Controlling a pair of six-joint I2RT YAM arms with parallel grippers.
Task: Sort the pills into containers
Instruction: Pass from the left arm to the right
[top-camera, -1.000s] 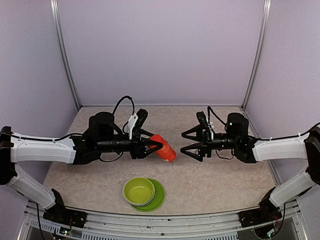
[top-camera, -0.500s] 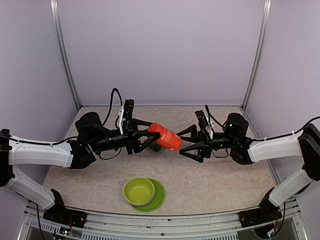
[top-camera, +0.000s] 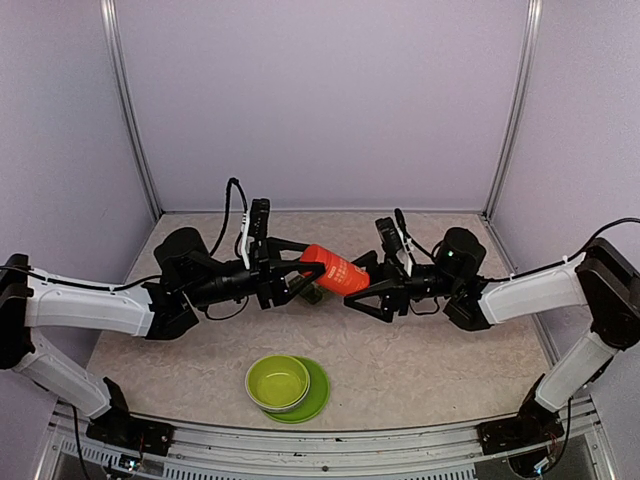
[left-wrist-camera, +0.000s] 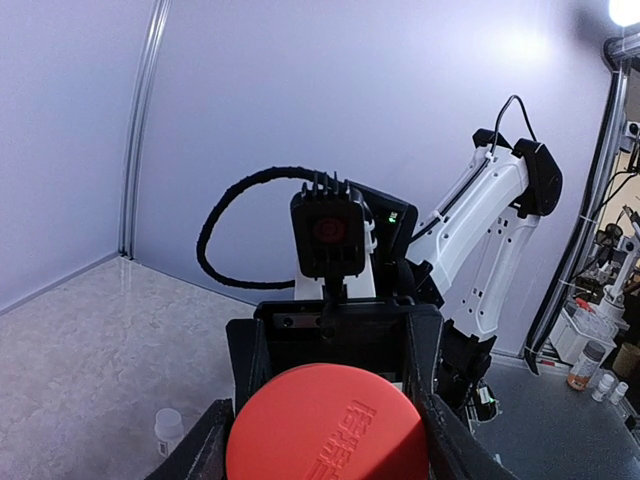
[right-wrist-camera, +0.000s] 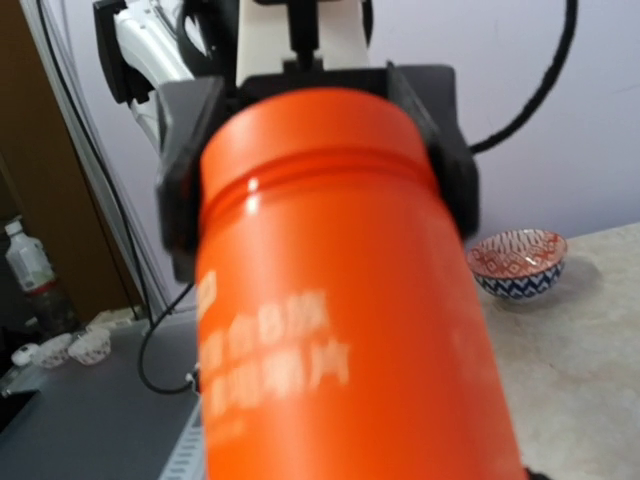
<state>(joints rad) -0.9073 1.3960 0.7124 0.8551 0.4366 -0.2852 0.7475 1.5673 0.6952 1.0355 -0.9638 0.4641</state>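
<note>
My left gripper (top-camera: 310, 275) is shut on an orange-red bottle (top-camera: 335, 271) and holds it lying sideways above the table. In the left wrist view the bottle's round end (left-wrist-camera: 325, 425) sits between my left fingers (left-wrist-camera: 445, 440). My right gripper (top-camera: 362, 283) faces it from the right, open, with a finger on each side of the bottle's far end. The bottle (right-wrist-camera: 340, 320) fills the right wrist view and hides my right fingers. A corner of the dark green containers (top-camera: 313, 293) shows on the table under the bottle. The pills are out of view.
A lime-green bowl (top-camera: 277, 381) stands on a matching plate (top-camera: 318, 395) near the front edge. A small white bottle (left-wrist-camera: 168, 428) stands on the table in the left wrist view. A patterned bowl (right-wrist-camera: 517, 262) shows in the right wrist view.
My left gripper has lifted the bottle and turned it a little. My right gripper has moved left until its fingers flank the bottle's end, and its jaws have narrowed a little.
</note>
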